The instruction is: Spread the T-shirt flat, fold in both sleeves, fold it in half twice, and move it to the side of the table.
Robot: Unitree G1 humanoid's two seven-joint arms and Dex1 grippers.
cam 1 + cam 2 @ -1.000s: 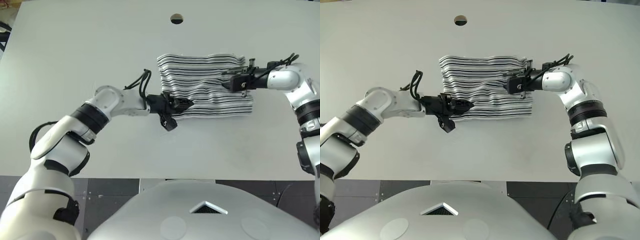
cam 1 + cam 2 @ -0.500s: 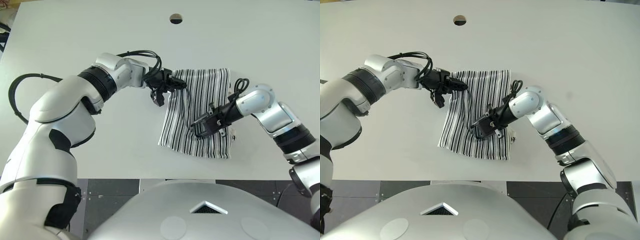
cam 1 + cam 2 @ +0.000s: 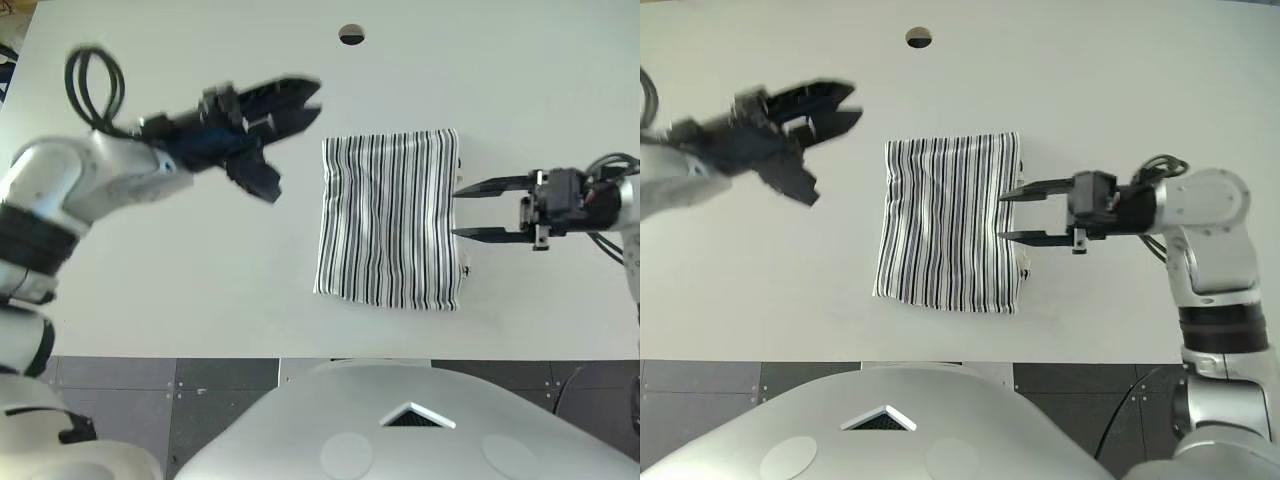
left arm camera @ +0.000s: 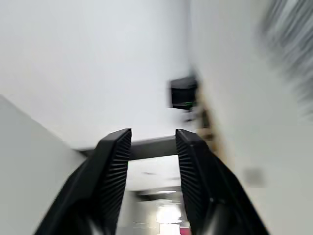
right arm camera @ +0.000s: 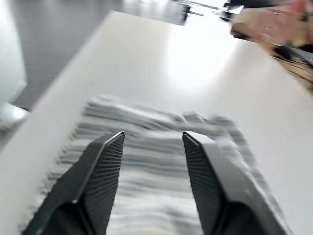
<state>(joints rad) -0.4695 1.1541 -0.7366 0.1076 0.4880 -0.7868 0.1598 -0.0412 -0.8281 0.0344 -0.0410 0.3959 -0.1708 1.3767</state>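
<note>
Striped in black and white, the T-shirt (image 3: 388, 218) lies folded into a tall rectangle on the white table (image 3: 150, 280), a little toward 3 o'clock from the table's middle. Its stripes run from near edge to far edge. The near edge is slightly rumpled, and a small bit of cloth sticks out at the 5 o'clock corner.

At 3 o'clock of the shirt is the right gripper (image 3: 456, 212), level and pointing toward 9 o'clock. Its two fingers are spread apart and grasp nothing. The tips reach the shirt's 3 o'clock edge, but whether they touch the cloth cannot be told. In the right wrist view, both fingers (image 5: 105, 171) frame the striped cloth.

At 10 o'clock of the shirt, well apart from it, the left gripper (image 3: 315, 98) is raised above the table, fingers parted and empty.

A round cable hole (image 3: 352, 37) sits in the tabletop at 12 o'clock of the shirt, near the far edge.
</note>
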